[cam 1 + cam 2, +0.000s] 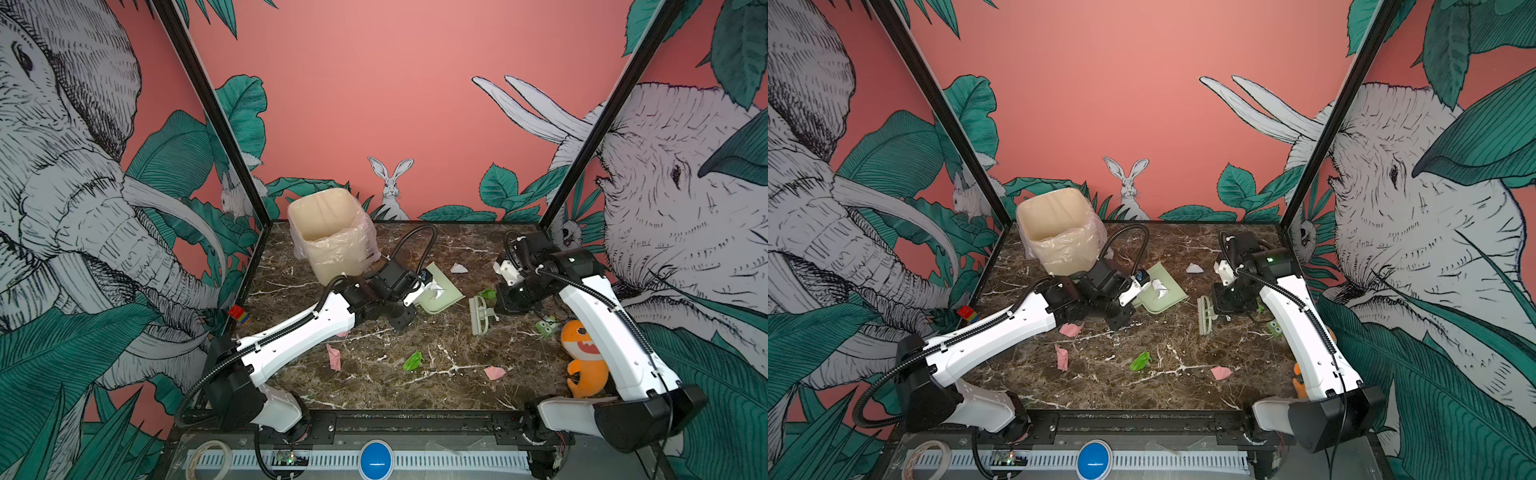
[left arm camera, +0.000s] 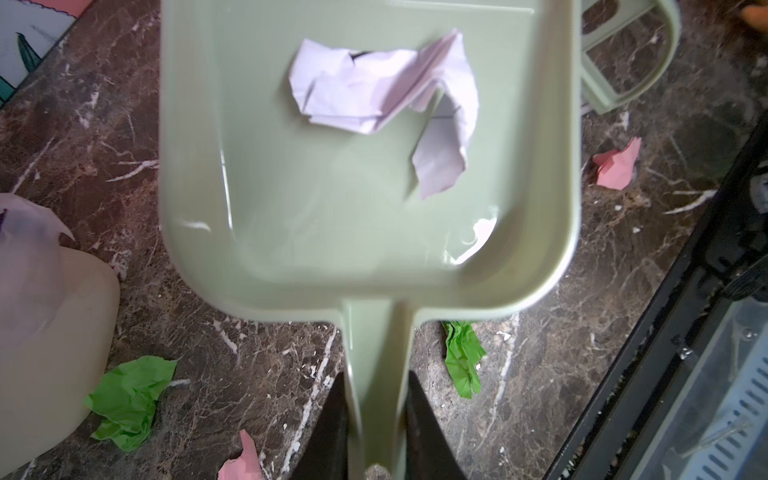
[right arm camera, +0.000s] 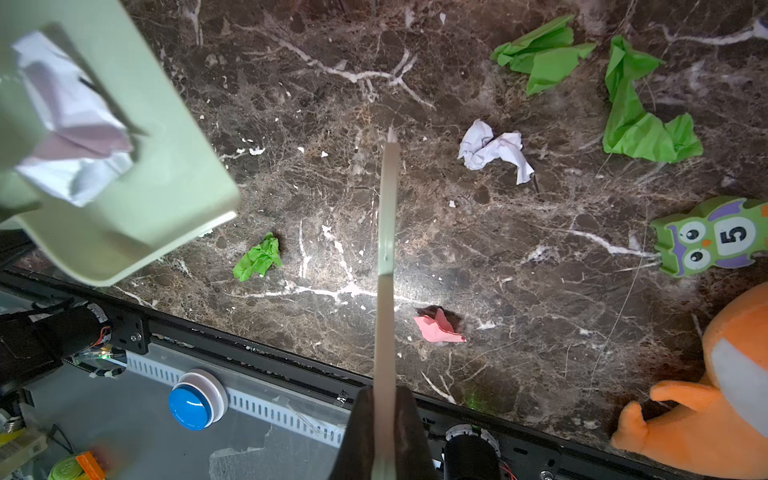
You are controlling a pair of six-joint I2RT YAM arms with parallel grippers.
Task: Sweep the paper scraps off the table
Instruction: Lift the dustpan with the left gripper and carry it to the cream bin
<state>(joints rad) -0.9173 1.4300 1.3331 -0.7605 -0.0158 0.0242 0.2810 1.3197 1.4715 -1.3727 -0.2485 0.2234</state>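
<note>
the sweeping looks barely begun: of the paper scraps [image 3: 644,120] only one, a crumpled white scrap [image 2: 374,91], lies in the pale green dustpan [image 2: 311,216]. nothing shows inside the lined bin [image 1: 332,232] at the far left corner of the table [image 1: 374,390], though its bottom is hidden. the rest lie loose on the marble top. in a top view a pink scrap [image 1: 333,357], a green scrap [image 1: 412,360] and a second pink scrap [image 1: 494,372] spread across the near half, a small white piece [image 1: 459,268] sits farther back beyond the dustpan, and one more pink bit [image 1: 1070,329] peeks out from under the left arm. the right wrist view adds two larger green pieces [image 3: 544,54] and a crumpled white wad [image 3: 494,149] near an owl block [image 3: 715,237] and the orange plush toy [image 3: 727,374]. so i judge that gathering nearly all of them, and emptying the pan, is left to do. the left gripper [image 2: 376,378] is clamped on the dustpan's handle, a finger on each side, and the pan seems raised and tilted off the table. the right gripper [image 3: 384,392] is squeezed tight on the handle of a small green brush [image 3: 386,228], seen edge-on, which hangs between the dustpan and the owl block. whether its bristles touch the table i cannot tell.
</note>
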